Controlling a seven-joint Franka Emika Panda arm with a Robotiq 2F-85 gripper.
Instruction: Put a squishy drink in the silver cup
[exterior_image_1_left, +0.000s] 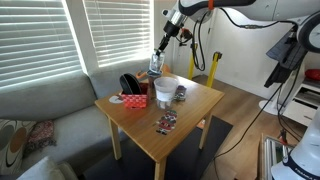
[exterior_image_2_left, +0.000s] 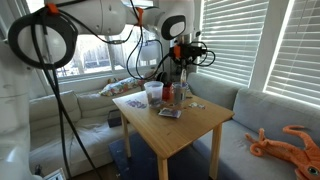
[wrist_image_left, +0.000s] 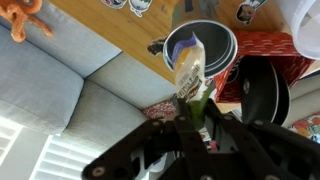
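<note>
In the wrist view my gripper (wrist_image_left: 197, 108) is shut on the squishy drink (wrist_image_left: 189, 66), a pale, slim, soft container with a green end. It hangs straight over the open mouth of the silver cup (wrist_image_left: 222, 42). In both exterior views the gripper (exterior_image_1_left: 160, 46) (exterior_image_2_left: 180, 56) is above the far side of the wooden table, holding the drink (exterior_image_1_left: 156, 62) just over the silver cup (exterior_image_1_left: 155, 72). I cannot tell whether the drink's tip is touching the inside of the cup.
On the wooden table (exterior_image_1_left: 195, 108) stand a white cup (exterior_image_1_left: 166, 90), a red box (exterior_image_1_left: 135, 100), black headphones (exterior_image_1_left: 128, 83) and flat dark printed packets (exterior_image_1_left: 166, 123) (exterior_image_1_left: 180, 93). A grey sofa (exterior_image_1_left: 45, 110) wraps around the table. Window blinds hang behind it.
</note>
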